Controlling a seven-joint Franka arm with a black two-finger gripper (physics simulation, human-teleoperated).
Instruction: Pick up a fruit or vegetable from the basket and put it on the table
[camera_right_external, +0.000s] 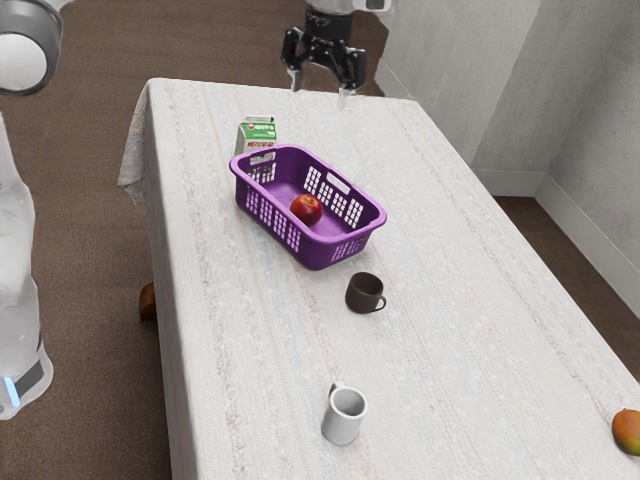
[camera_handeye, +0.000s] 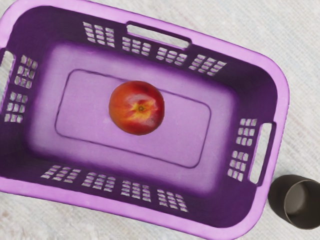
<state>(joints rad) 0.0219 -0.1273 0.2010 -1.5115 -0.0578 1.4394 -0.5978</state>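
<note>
High over the table, my gripper (camera_right_external: 320, 92) is open, its two fingertips wide apart and nothing between them. The purple basket (camera_right_external: 322, 235) stands upright on the table, well below the gripper. Inside it, a red apple-like fruit (camera_right_external: 306, 209) rests on the basket floor. Looking down in the wrist view, the basket (camera_handeye: 282, 100) surrounds the same red and yellow fruit (camera_handeye: 136, 108), which lies near the middle of its base, apart from the walls.
A milk carton (camera_right_external: 256, 136) stands behind the basket on the white-clothed table (camera_right_external: 260, 350). A dark mug (camera_right_external: 364, 293) is close to its near end, a white mug (camera_right_external: 343, 416) farther forward. A mango (camera_right_external: 628, 431) lies at the exterior view's right edge.
</note>
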